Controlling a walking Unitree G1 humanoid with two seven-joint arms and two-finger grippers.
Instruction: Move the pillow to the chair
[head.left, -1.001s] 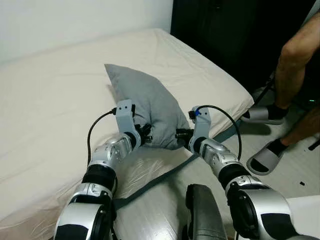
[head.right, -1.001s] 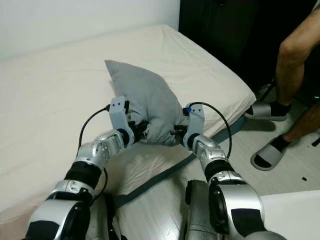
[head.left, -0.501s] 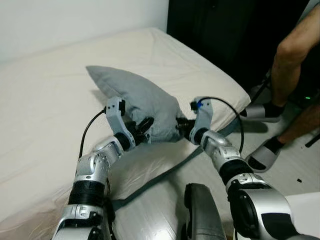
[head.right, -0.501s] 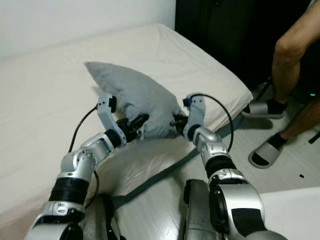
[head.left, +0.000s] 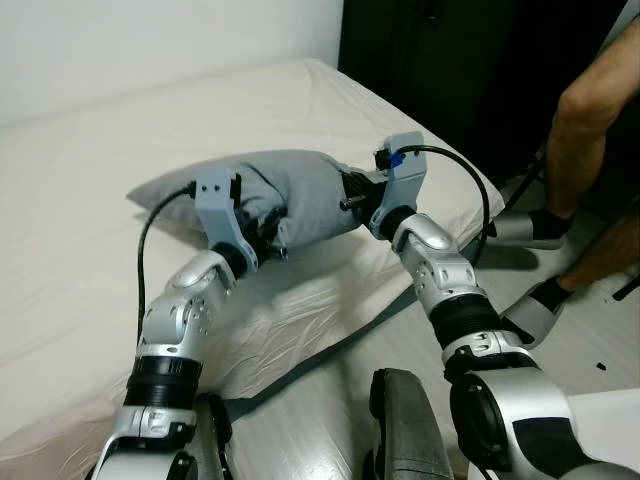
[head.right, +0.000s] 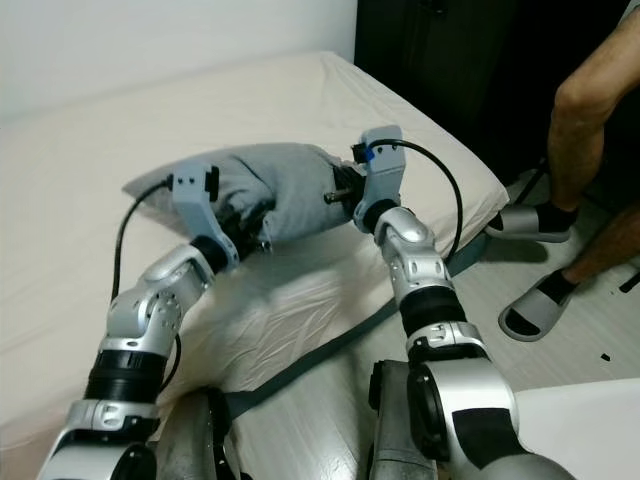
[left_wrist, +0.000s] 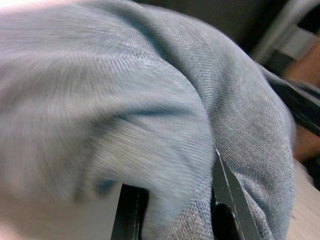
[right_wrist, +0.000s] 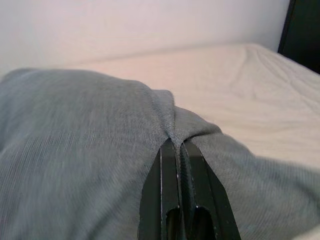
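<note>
I have the soft grey fabric pillow (head.left: 270, 195) lifted just above the cream bed (head.left: 90, 200), right gripper (right_wrist: 181, 150) pinched tight on a fold, left gripper (head.left: 262, 228) seemingly clamped too; next, carry it chairward

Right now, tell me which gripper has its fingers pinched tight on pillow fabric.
The right gripper: fingers nearly together on a fold of the pillow. The left gripper straddles a thicker bunch.

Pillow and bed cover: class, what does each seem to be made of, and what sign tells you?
Pillow: grey woven cloth, matte; fine weave lines show, and it puckers where the right gripper pinches it. Bed cover: cream fabric, likely cotton; soft wrinkles, no shine.
</note>
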